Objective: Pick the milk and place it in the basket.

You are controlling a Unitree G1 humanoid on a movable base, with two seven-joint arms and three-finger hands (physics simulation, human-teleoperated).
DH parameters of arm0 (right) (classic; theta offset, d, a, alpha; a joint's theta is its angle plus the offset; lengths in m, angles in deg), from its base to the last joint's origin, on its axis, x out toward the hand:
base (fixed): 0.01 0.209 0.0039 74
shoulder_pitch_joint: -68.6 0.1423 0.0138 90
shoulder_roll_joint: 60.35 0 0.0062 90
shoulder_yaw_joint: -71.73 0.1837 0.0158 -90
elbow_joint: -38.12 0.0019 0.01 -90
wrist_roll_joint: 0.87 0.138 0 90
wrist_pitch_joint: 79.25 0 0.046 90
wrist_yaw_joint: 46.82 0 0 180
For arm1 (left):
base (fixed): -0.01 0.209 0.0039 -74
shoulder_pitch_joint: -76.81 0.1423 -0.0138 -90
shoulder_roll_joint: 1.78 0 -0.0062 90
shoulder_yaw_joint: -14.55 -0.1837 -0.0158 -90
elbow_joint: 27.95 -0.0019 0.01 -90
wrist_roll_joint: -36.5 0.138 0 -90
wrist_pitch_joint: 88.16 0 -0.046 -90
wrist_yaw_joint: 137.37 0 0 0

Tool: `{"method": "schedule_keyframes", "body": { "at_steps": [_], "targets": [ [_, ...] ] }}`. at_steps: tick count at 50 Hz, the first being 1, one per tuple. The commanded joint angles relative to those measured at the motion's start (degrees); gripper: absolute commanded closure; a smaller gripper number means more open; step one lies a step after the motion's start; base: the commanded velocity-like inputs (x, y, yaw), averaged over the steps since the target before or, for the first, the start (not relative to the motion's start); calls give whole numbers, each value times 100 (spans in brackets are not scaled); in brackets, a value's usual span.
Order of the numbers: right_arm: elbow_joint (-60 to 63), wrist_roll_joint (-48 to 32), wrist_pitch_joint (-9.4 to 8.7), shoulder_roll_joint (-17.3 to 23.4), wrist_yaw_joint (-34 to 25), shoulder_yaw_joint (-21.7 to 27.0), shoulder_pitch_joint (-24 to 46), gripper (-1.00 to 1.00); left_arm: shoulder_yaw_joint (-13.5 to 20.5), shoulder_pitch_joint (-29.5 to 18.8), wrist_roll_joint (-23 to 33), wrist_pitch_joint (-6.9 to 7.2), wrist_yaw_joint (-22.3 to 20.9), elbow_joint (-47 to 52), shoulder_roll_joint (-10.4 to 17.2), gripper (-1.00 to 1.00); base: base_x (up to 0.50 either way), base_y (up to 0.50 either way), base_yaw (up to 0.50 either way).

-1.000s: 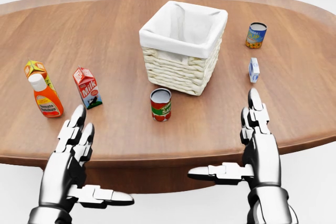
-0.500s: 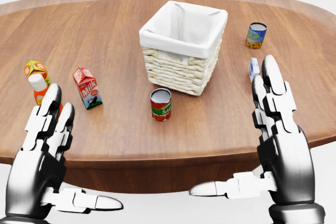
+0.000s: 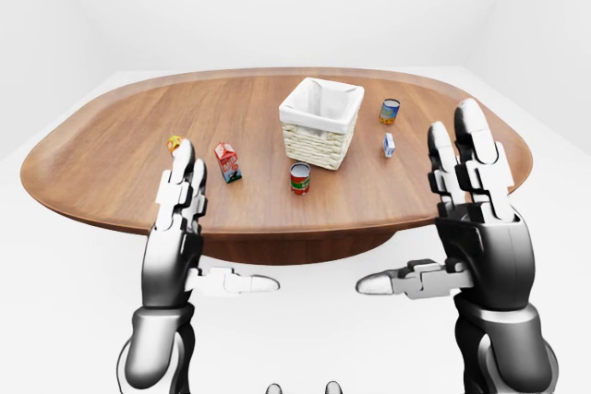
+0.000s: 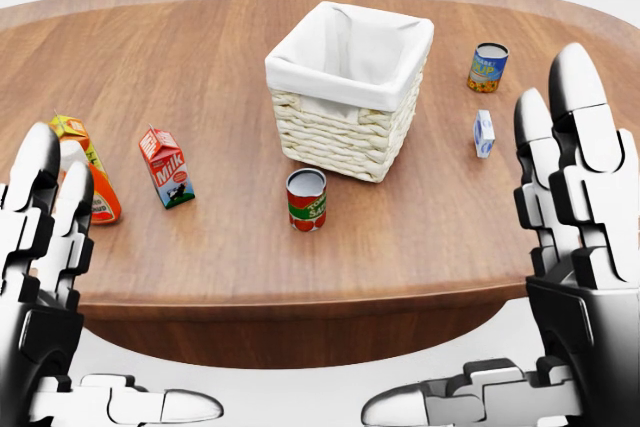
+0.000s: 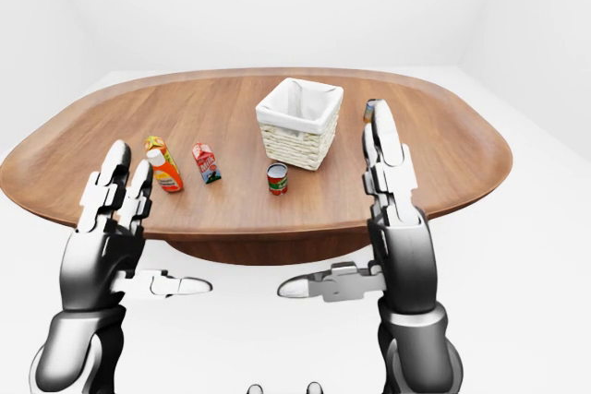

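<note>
A small red and white milk carton (image 4: 167, 168) stands upright on the wooden surface (image 4: 200, 37), left of a white-lined wicker basket (image 4: 350, 87). It looks light, stiff-sided and easily tipped, so gripping its flat sides around the middle seems best. An orange sauce bottle (image 4: 100, 197) stands beside it, and a tomato can (image 4: 306, 199) lies nearer the basket. Both the left hand (image 4: 45, 277) and right hand (image 4: 570, 247) are raised, fingers spread, holding nothing.

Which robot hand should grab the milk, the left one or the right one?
Probably the left hand. The milk stands on the left part of the table, near those open fingers. The right hand is across, beyond the basket.
</note>
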Motion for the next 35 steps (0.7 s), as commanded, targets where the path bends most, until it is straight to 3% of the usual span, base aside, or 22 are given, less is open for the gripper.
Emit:
{"method": "schedule_keyframes", "body": {
  "at_steps": [1, 35],
  "targets": [
    [469, -152, 0, 6, -92, -74, -107, -100, -78, 164, 177, 0, 0, 369, -11, -100, 0, 0, 0],
    [717, -2, 0, -22, -169, -40, -161, -100, -235, 284, 412, 0, 16, 386, 9, -100, 0, 0, 0]
  ]
}}
